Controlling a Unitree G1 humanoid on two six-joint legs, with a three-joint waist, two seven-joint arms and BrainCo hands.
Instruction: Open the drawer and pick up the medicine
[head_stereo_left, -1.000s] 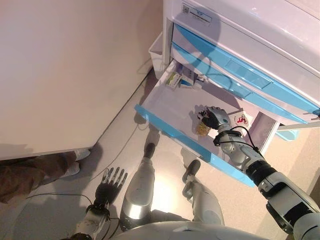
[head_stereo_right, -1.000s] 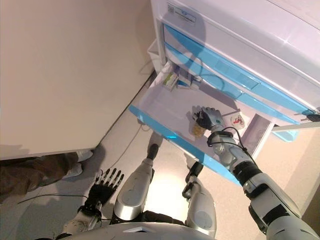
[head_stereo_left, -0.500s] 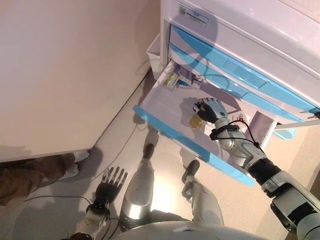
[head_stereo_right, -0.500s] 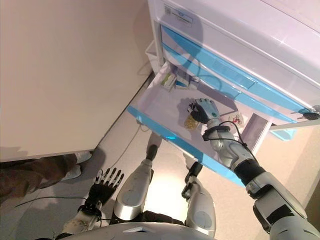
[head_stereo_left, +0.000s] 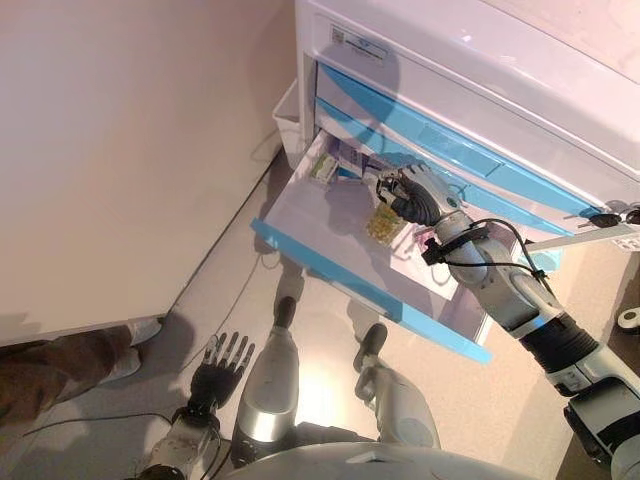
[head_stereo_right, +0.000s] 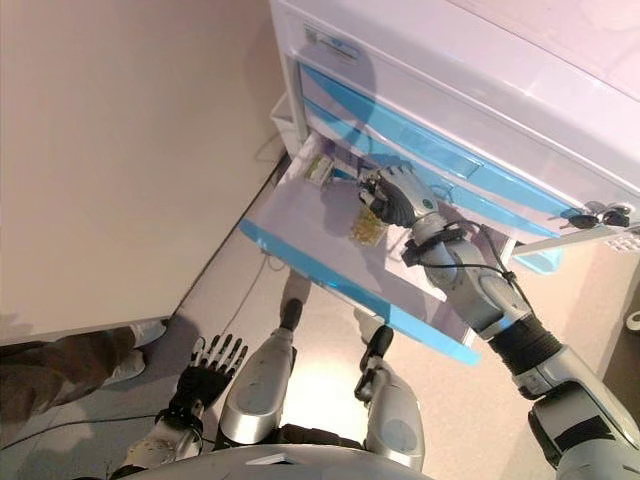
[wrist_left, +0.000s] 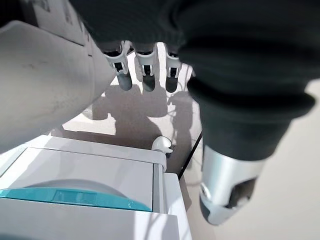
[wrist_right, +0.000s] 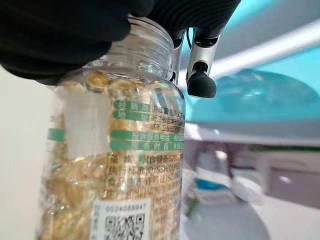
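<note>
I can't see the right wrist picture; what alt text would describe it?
The robot's right hand grips a clear bottle of yellow capsules from the top. Behind it, blurred, are the open drawer and blue-fronted drawers.

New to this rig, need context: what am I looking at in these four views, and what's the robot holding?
It is a humanoid robot seen by its own cameras. The two wide views come from a stereo pair on its head, looking down. In them the right hand reaches over an open drawer with a blue front, pulled out of a white cabinet. That hand grips a clear bottle of yellow capsules, held above the drawer floor. Small boxes lie at the drawer's back corner. The left hand hangs low near the floor, fingers spread, holding nothing. The other two views come from cameras on each wrist: the right one shows the bottle from very close, the left one mostly its own fingers over the floor.
</note>
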